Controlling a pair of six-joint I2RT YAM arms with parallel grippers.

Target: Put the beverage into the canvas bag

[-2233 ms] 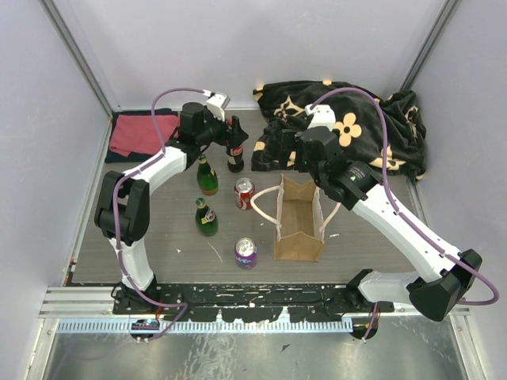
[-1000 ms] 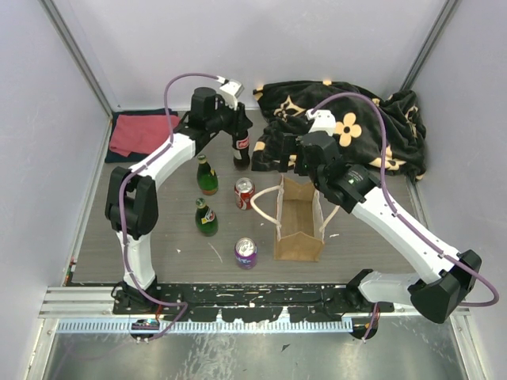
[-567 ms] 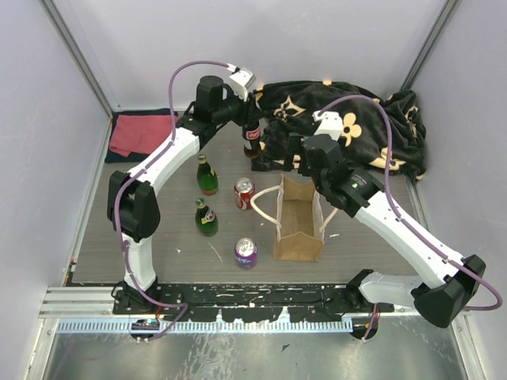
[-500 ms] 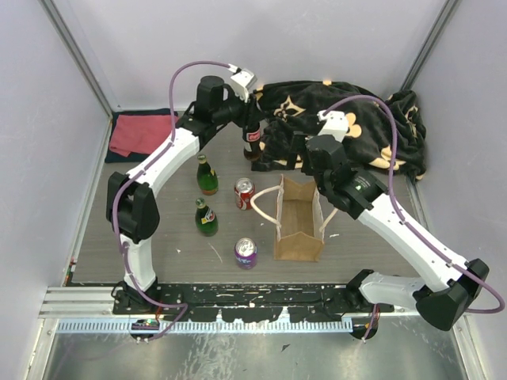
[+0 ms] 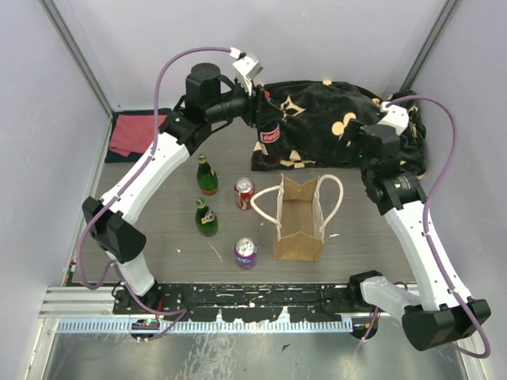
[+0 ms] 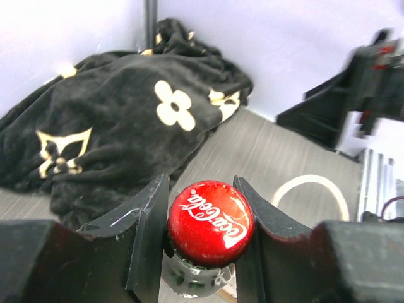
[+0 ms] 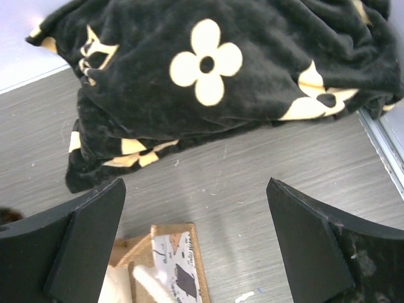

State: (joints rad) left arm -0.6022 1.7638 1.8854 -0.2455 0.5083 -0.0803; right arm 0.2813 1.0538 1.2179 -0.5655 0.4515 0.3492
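Observation:
The beverage is a dark cola bottle (image 5: 270, 137) with a red cap (image 6: 210, 222). My left gripper (image 5: 264, 112) is shut on its neck just under the cap, one finger (image 6: 146, 235) on each side. It holds the bottle upright in the air, just beyond the far left corner of the canvas bag (image 5: 299, 219). The tan bag stands open, and one cream handle loop (image 6: 312, 196) shows below the bottle. My right gripper (image 5: 367, 147) hangs wide open over the table behind the bag's right side, holding nothing. A corner of the bag (image 7: 165, 264) shows between its fingers (image 7: 314, 241).
A black flower-patterned blanket (image 5: 341, 127) lies bunched at the back right. Left of the bag stand two green bottles (image 5: 207, 176) (image 5: 206, 218), a red can (image 5: 245, 192) and a purple can (image 5: 245, 252). A red cloth (image 5: 133, 133) lies at the back left.
My left arm has lifted the cola bottle and carried it rightwards, from among the other drinks to behind the bag. My right arm has swung away to the right.

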